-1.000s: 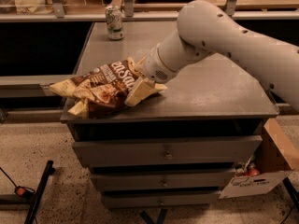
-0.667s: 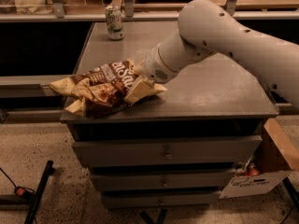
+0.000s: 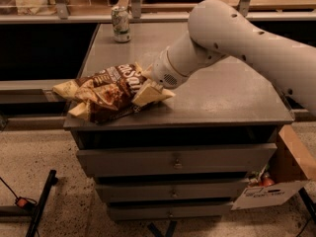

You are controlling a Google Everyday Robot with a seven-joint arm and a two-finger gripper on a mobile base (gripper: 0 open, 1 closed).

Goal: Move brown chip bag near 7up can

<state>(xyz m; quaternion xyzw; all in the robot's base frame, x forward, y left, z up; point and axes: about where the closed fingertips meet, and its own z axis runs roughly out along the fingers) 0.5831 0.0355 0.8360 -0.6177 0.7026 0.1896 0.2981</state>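
The brown chip bag (image 3: pixel 106 90) lies crumpled on the front left corner of the grey cabinet top (image 3: pixel 222 98), its left end hanging over the edge. The 7up can (image 3: pixel 120 23) stands upright at the far left back of the top, well apart from the bag. My gripper (image 3: pixel 148 80) is at the bag's right cream end, low on the surface and touching the bag. It is visible below the white wrist (image 3: pixel 170 68).
The cabinet has drawers (image 3: pixel 175 159) below the top. A cardboard box (image 3: pixel 281 177) sits on the floor at the right. A black stand leg (image 3: pixel 42 204) lies on the floor at the left. A shelf rail runs behind the can.
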